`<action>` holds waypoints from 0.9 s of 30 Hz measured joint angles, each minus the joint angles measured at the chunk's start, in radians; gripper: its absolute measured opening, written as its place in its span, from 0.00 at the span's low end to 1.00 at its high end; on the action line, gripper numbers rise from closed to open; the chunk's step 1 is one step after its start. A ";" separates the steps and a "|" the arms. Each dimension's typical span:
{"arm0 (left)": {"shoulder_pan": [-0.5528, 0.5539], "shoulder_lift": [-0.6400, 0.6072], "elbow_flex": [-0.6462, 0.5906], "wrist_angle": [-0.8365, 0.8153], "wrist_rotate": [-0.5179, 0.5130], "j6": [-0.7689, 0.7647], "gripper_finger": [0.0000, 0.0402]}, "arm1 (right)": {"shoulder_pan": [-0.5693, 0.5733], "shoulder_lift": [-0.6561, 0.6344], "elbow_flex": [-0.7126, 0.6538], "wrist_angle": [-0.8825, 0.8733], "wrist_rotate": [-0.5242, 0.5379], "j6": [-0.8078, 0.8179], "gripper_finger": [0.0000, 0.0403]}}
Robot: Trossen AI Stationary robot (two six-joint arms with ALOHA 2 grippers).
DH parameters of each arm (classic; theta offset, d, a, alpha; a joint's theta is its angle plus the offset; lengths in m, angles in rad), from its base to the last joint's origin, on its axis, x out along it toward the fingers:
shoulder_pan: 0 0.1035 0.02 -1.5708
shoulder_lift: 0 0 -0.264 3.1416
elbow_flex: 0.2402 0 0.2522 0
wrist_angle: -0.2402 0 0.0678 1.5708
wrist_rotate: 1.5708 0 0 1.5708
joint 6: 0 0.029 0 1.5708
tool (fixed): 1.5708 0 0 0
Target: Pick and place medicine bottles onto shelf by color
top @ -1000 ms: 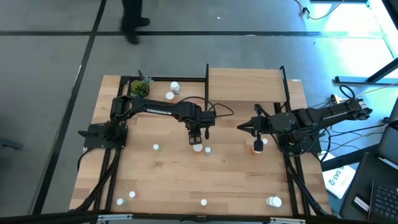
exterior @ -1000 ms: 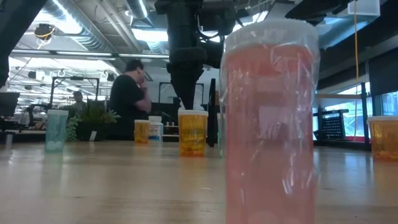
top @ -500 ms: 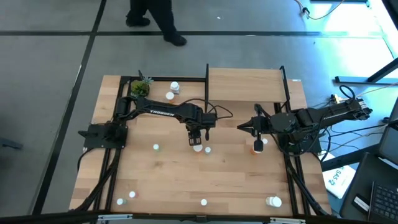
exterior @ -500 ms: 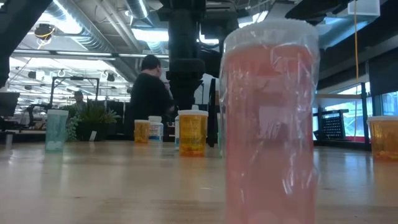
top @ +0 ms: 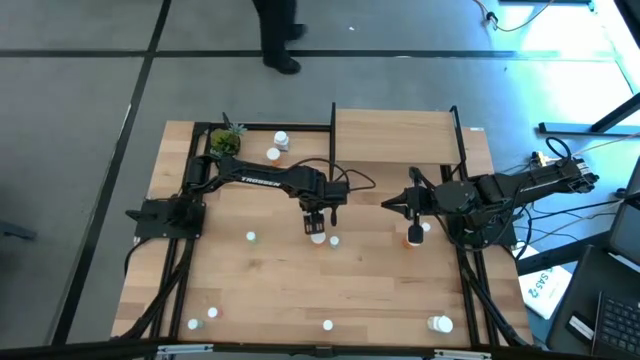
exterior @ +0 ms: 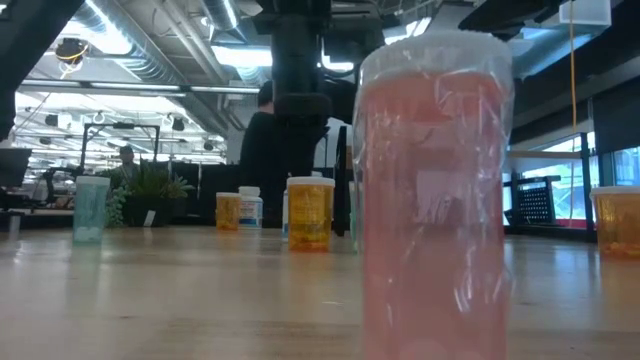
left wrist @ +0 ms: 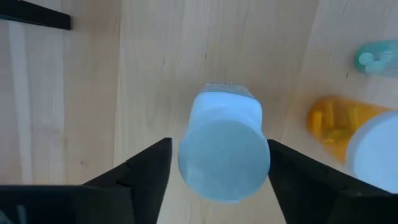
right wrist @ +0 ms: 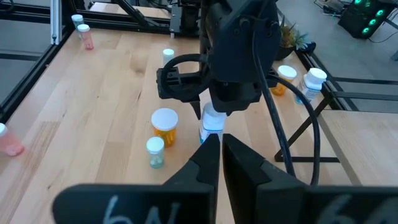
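Left tool [top: 317, 228], from overhead, hung straight above a white bottle [top: 318, 238] mid-tabletop [top: 260, 290], well short of the shelf [top: 395, 136]; my right tool [top: 385, 205] waited beside that bottle, farther off. At table height, I saw an orange bottle [exterior: 309, 212] just beside it. My left wrist camera showed the smooth round cap upright between spread fingers [left wrist: 140, 171], neither touching, nothing held. My right wrist camera showed fingers [right wrist: 208, 155] nearly together, empty.
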 joint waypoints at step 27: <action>-0.082 -0.190 0.000 -0.091 -0.181 -0.080 0.71 | 0.000 0.000 0.000 0.000 0.000 0.001 0.06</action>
